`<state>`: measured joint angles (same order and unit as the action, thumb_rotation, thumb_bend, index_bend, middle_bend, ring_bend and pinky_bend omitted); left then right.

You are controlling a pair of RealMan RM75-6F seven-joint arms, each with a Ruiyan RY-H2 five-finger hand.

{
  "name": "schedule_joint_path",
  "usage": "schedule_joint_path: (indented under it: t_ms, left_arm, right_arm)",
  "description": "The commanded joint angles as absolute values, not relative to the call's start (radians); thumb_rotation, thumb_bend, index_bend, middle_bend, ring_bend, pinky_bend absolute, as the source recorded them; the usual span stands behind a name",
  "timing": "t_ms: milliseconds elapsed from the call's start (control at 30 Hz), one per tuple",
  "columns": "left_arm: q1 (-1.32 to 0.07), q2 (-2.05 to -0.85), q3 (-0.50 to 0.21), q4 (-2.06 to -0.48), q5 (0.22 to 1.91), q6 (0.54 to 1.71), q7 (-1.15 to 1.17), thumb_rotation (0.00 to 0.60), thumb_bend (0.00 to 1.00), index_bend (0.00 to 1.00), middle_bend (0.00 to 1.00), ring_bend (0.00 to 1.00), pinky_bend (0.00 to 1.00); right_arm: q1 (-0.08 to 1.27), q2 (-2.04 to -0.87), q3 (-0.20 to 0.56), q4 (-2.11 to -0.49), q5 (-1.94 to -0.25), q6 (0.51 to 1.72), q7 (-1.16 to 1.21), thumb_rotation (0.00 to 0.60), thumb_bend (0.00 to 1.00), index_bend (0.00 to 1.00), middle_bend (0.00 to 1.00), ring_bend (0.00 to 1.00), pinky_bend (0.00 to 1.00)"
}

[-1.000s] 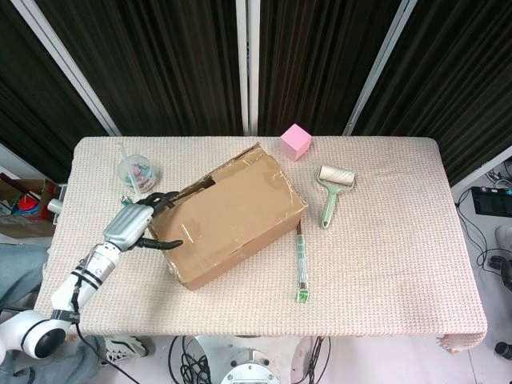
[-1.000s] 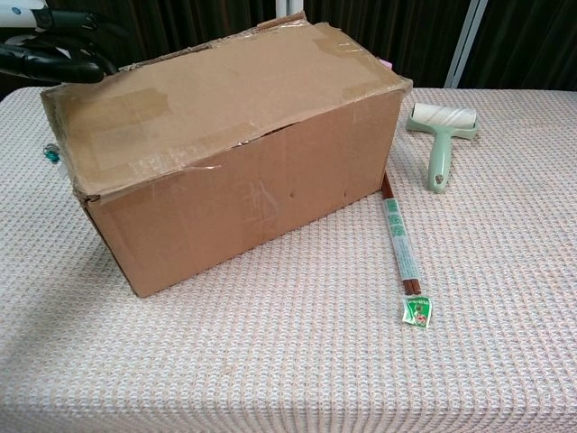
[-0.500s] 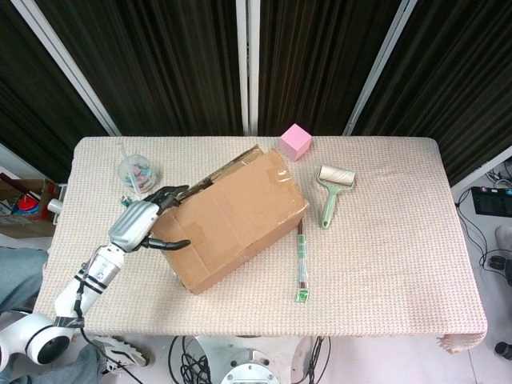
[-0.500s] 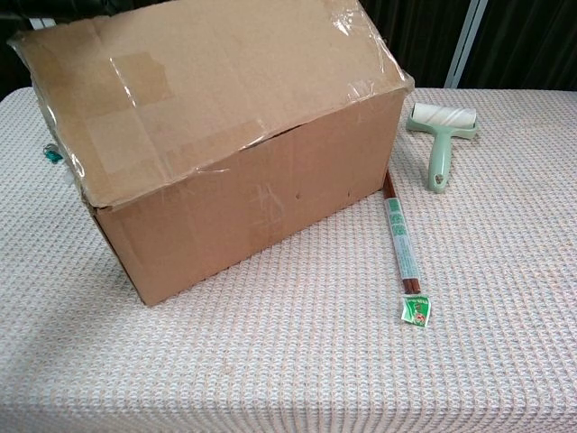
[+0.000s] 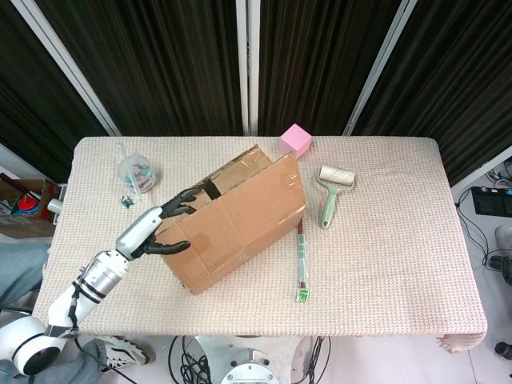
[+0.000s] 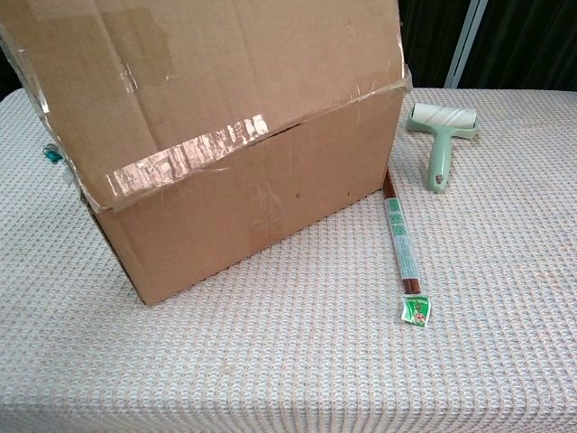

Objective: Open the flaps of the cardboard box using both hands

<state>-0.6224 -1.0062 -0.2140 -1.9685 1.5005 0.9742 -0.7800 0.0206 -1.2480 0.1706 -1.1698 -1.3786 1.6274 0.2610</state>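
The cardboard box (image 5: 240,220) sits left of centre on the table (image 5: 400,264), its near flap (image 6: 207,81) raised steeply. The left hand (image 5: 160,228) pinches that flap's left end, it seems, though the contact is hard to see. A lint roller (image 5: 332,192) lies well to its right.

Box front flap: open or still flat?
Partly open. The front flap stands raised above the cardboard box; head view shows a dark gap behind it, left hand at its end.
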Motion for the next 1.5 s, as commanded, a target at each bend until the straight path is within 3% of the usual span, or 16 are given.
schedule_joint_path:
  t_ms: [33,200,367,500,633,767,900,1067,1400,1500]
  left_arm:
    - [-0.637,-0.957,-0.2,-2.015,1.58,0.96,-0.942,0.179,0.01,0.06,0.36,0.12,0.22]
    - [-0.657,-0.934,-0.174,-2.034,1.663,0.977,-1.139,0.18,0.01,0.05,0.35,0.13,0.22]
    - [-0.715,-0.901,-0.097,-2.03,1.825,0.976,-1.492,0.189,0.01,0.04,0.35,0.16,0.24]
    - [-0.781,-0.883,-0.017,-1.948,1.984,1.032,-1.742,0.294,0.01,0.03,0.32,0.17,0.29]
    - [-0.806,-0.893,0.017,-1.894,1.996,1.058,-1.757,0.308,0.01,0.03,0.31,0.17,0.28]
    - [-0.802,-0.902,0.014,-1.884,1.922,1.059,-1.653,0.302,0.01,0.03,0.29,0.17,0.25]
    - [-0.773,-0.914,-0.025,-1.881,1.79,1.039,-1.385,0.3,0.04,0.03,0.24,0.17,0.25]
    - [-0.727,-0.993,-0.098,-1.858,1.602,1.06,-0.877,0.415,0.08,0.06,0.23,0.17,0.26]
    - [-0.778,-1.184,-0.168,-1.679,1.439,1.046,-0.219,0.431,0.05,0.06,0.24,0.16,0.26]
    - [-0.788,-1.251,-0.186,-1.621,1.425,1.081,-0.065,0.538,0.08,0.06,0.2,0.14,0.26]
  right_arm:
    - [0.019,-1.248,0.172,-1.168,-1.378,1.625,0.264,0.6,0.31,0.0,0.0,0.0,0.0]
    - [0.015,-1.25,0.175,-1.16,-1.379,1.621,0.276,0.6,0.31,0.0,0.0,0.0,0.0]
    - [0.016,-1.251,0.178,-1.156,-1.384,1.614,0.282,0.6,0.31,0.0,0.0,0.0,0.0]
    - [0.017,-1.249,0.178,-1.158,-1.387,1.608,0.281,0.6,0.31,0.0,0.0,0.0,0.0]
    - [0.016,-1.252,0.181,-1.156,-1.385,1.604,0.283,0.6,0.32,0.0,0.0,0.0,0.0]
    - [0.013,-1.252,0.182,-1.153,-1.384,1.602,0.286,0.6,0.32,0.0,0.0,0.0,0.0]
    - [0.012,-1.25,0.182,-1.155,-1.387,1.601,0.289,0.6,0.32,0.0,0.0,0.0,0.0]
    - [0.012,-1.247,0.184,-1.162,-1.392,1.603,0.286,0.6,0.31,0.0,0.0,0.0,0.0]
    - [0.008,-1.244,0.189,-1.17,-1.385,1.597,0.288,0.6,0.32,0.0,0.0,0.0,0.0]
    - [0.006,-1.244,0.191,-1.169,-1.379,1.593,0.291,0.6,0.32,0.0,0.0,0.0,0.0]
